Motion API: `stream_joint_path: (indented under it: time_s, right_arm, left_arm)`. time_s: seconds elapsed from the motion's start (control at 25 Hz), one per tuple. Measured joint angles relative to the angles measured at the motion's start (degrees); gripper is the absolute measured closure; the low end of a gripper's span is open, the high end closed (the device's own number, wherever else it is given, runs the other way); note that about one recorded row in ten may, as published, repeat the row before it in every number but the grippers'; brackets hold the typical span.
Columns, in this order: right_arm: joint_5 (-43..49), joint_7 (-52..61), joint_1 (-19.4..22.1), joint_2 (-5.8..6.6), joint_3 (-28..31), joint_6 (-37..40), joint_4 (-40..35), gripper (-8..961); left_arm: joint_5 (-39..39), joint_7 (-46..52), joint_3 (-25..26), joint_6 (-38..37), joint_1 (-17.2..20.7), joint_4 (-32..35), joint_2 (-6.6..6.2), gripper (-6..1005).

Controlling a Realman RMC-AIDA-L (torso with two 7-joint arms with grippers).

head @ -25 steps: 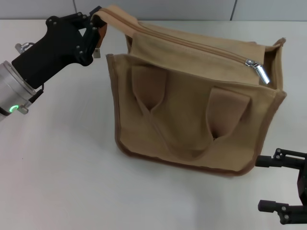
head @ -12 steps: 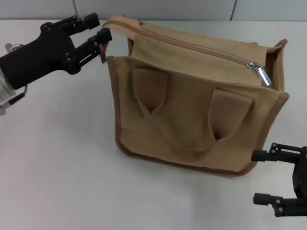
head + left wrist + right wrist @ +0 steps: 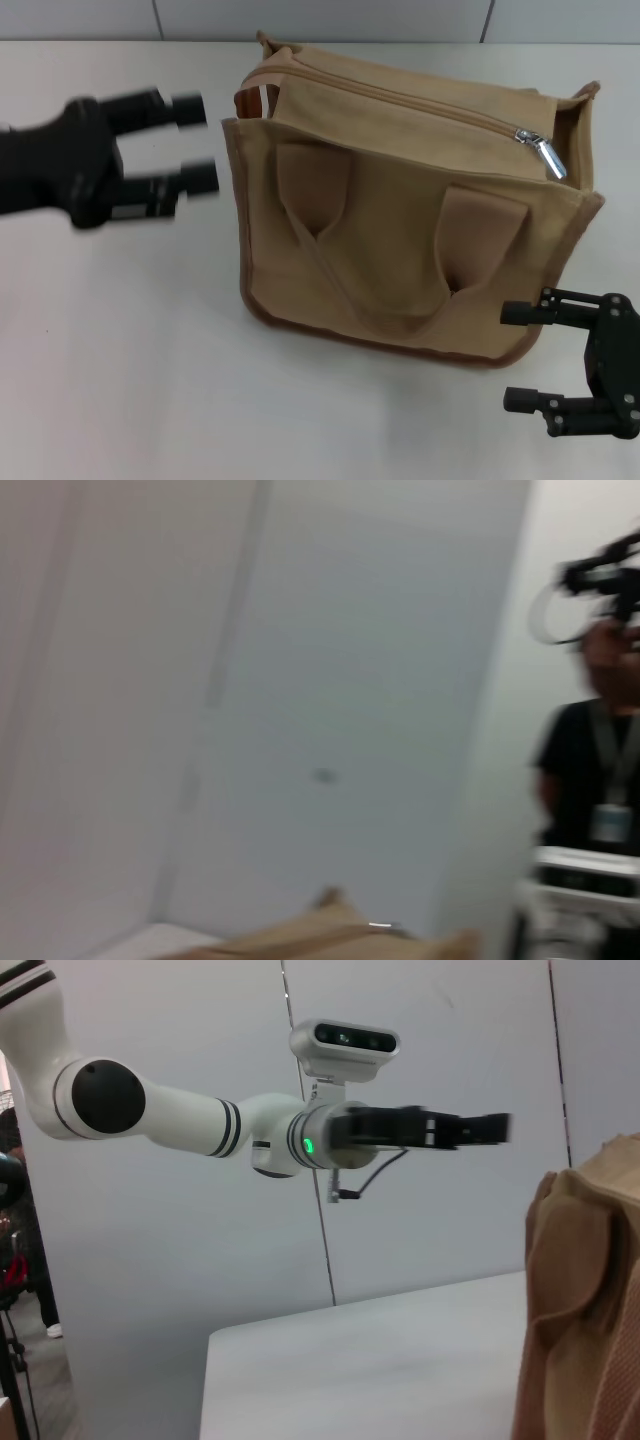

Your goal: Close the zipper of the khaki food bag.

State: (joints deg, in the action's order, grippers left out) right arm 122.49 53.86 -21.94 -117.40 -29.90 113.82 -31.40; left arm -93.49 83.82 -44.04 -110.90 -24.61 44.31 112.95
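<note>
You see the left end effector (image 3: 185,140) blurred; the khaki food bag (image 3: 580,1300) is wholly in view.

Your work surface is a plain white table (image 3: 120,350), matte and evenly lit, running back to a pale grey panelled wall (image 3: 330,18) whose vertical seams show along the far edge. From the left wrist camera you see more of that grey wall (image 3: 330,680), and off to one side a person (image 3: 600,770) in a black top with a lanyard and badge, too blurred to make out further. From the right wrist camera you see the white table (image 3: 360,1370) meeting the grey wall panels (image 3: 440,1230).
</note>
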Motion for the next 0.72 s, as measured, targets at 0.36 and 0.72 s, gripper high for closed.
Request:
stream_joint_path:
  time_s: [0.36,0.72]
  right_arm:
    - [2.7,0.0,-0.5,-0.67,-0.2,-0.4,0.9,174]
    - [3.4,-1.0,-1.2,-1.29,-3.5,-5.1,4.1,174]
  left_arm:
    - [-5.7,-9.9,-5.7,-2.0,0.4,-12.5,1.64,198]
    - [-14.5,-26.5,-6.0,6.9,0.6,-21.5,5.24,200]
